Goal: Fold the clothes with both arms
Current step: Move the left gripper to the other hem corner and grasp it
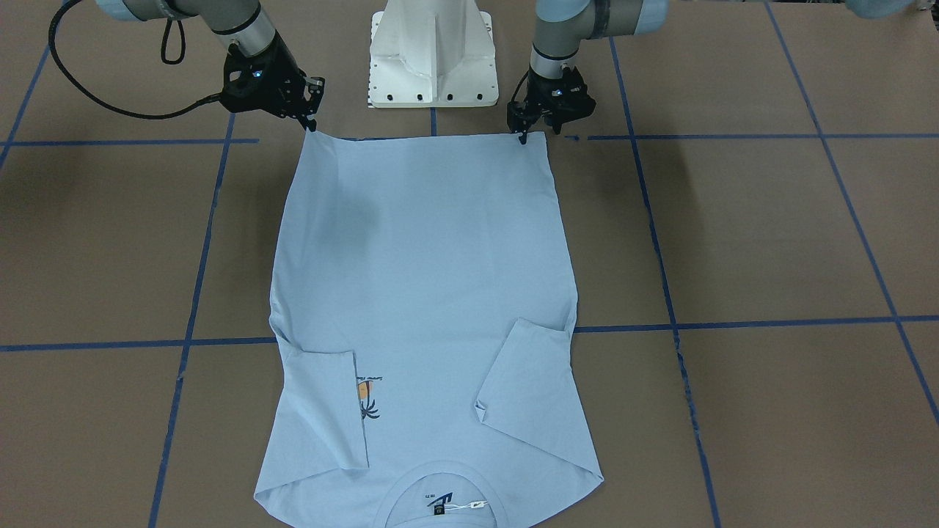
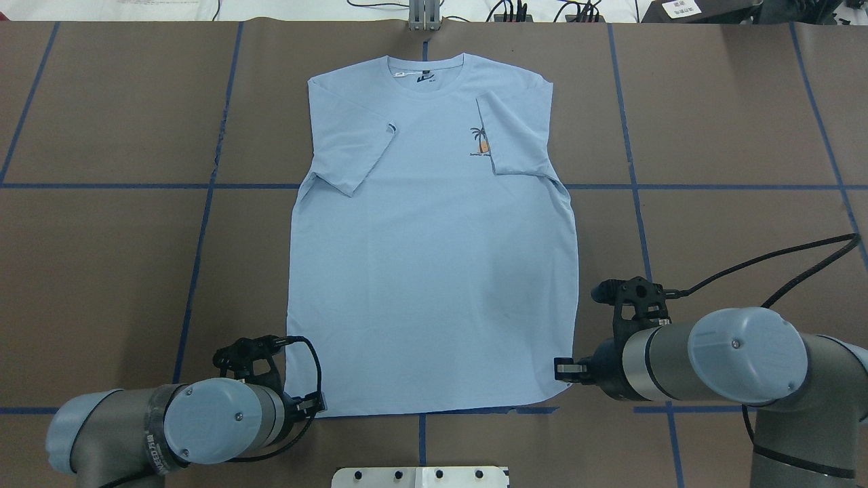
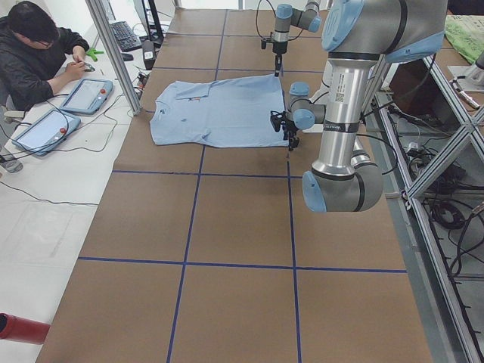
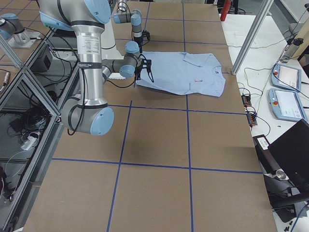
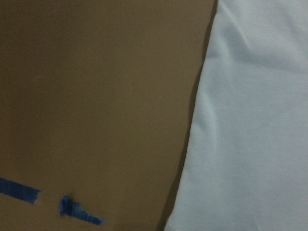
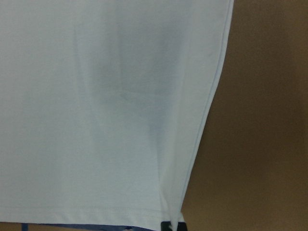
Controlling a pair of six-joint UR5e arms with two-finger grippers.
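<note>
Just in front of the white pedestal base (image 1: 431,59), in the front-facing view, the T-shirt (image 1: 425,279) is laid flat with its hem toward the base and its collar away from it. The left gripper (image 1: 525,136) and the right gripper (image 1: 311,125) are at the two hem corners, one to each side of the base. The left fingertips are still apart; the right ones look drawn close, but whether cloth is pinched cannot be told. Risk judged: if only one layer, or nothing, is caught at either corner, the hem would be lifted unevenly and the fold skewed.

In the overhead view, both sleeves are seen turned in over the chest. The sleeve on the right arm's side (image 2: 519,135) is laid just beside the palm print (image 2: 480,141). These flaps are loose and could be flicked open by a quick lift. The body is smooth, with faint creases only.

In the left wrist view, only a side edge of pale blue cloth on brown board is shown; no fingers are seen.

In the right wrist view, the stitched hem corner is shown with a dark fingertip (image 6: 166,226) touching it. A slip there is judged likely if the hold is shallow.
</note>
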